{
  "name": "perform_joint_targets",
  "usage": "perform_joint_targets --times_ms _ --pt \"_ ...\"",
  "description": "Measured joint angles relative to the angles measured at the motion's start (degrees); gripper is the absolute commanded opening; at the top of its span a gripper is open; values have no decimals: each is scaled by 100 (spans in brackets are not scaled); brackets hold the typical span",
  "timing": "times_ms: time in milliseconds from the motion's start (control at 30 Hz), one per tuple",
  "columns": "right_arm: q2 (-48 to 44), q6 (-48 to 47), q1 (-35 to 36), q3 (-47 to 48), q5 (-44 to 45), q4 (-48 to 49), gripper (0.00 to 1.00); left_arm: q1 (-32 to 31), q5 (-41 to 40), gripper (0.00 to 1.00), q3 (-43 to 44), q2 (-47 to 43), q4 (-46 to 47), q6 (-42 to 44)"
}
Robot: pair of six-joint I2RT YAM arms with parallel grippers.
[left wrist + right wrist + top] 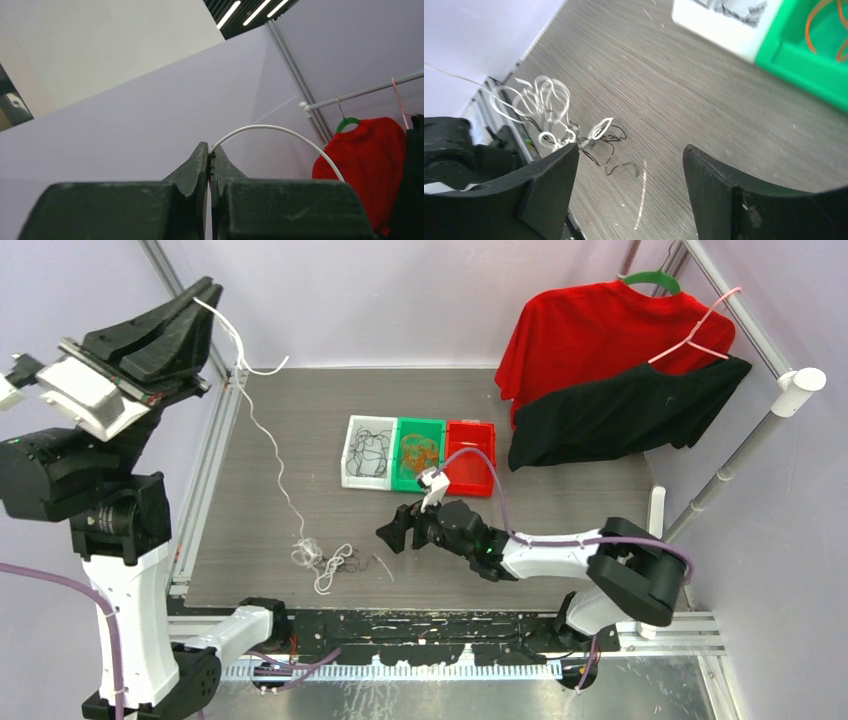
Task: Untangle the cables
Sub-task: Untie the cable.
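Observation:
My left gripper point(197, 295) is raised high at the far left, shut on a white cable point(268, 445) that hangs down to a tangle of white and black cables point(325, 560) on the table near the front edge. In the left wrist view the white cable point(280, 131) arcs out of the closed tips of the left gripper point(209, 150). My right gripper point(395, 532) hovers low just right of the tangle, open with nothing in it. Seen from the right wrist, the right gripper point(629, 150) points at white loops point(544, 100), a black cable point(609, 137) and a short white piece point(642, 195).
Three bins stand mid-table: a white bin point(349, 455) with black cables, a green bin point(397, 455) with orange cables, and a red bin point(470, 430). A red shirt point(600, 335) and a black shirt point(620, 420) hang at back right. A metal frame rail point(205, 480) borders the left side.

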Motion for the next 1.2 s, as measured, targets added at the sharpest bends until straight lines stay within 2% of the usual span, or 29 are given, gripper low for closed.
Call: perform_joint_targets --times_ms 133,267,433,533,667,733,933,1200 --pt "-387 -319 0 402 -286 -310 82 0 173 2 -280 4 -188 -63" --pt "-341 -514 4 1086 -879 -439 81 0 280 2 -378 26 -334 -120" --pt "190 -616 127 2116 -1679 -356 81 0 350 2 -407 63 -448 -122" --pt "662 -688 232 2588 -1867 -310 74 0 378 2 -404 52 -461 -149" --pt "1309 -826 310 3104 -1469 -369 60 0 420 2 -365 59 -472 -214" --pt "1515 -931 297 3213 -1099 -404 56 0 450 2 -293 81 -485 -275" --pt "1943 -1163 267 3348 -232 -542 56 0 553 2 -11 122 -505 -446" --pt "2529 -1080 260 3355 -37 -428 54 0 570 2 671 350 -531 -756"
